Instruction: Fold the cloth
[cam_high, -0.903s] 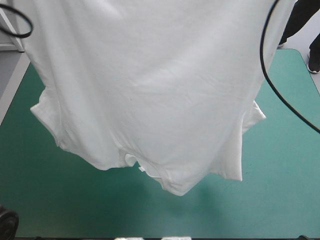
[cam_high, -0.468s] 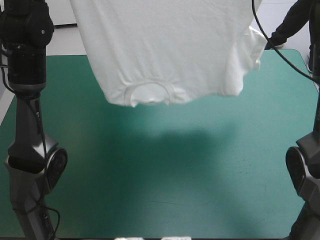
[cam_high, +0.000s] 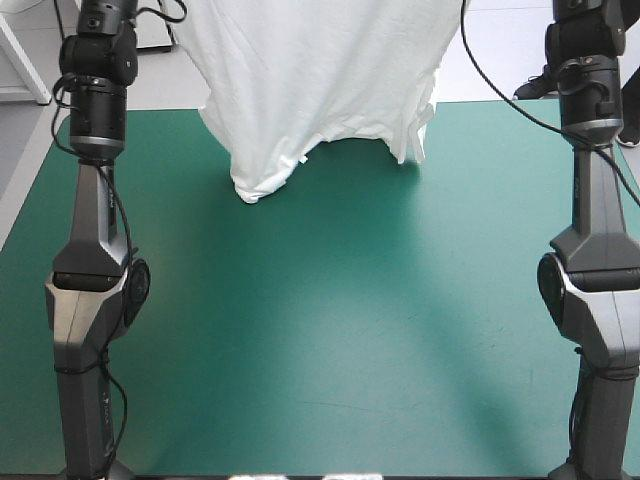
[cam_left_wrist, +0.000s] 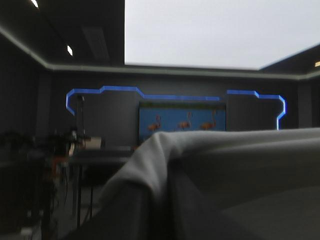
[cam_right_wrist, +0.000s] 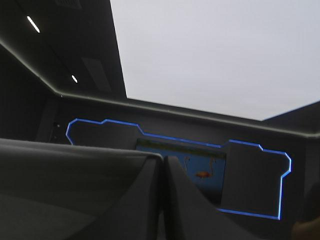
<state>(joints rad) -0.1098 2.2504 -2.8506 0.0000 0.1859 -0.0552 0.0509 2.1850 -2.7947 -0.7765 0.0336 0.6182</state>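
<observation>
Above the table's far edge: one white T-shirt (cam_high: 320, 90), hung lifted between two raised arms. Its lowest fold came down by the teal-green cover (cam_high: 330, 330), left of centre; contact there could not be told. Left gripper (cam_left_wrist: 167, 167): black fingers all but closed, pinching the T-shirt, cloth draped over them. Right gripper (cam_right_wrist: 164, 165): fingers met in a pointed arch, cloth clamped between. Left arm (cam_high: 95, 250) and right arm (cam_high: 600, 250): upright at the table's two sides.
</observation>
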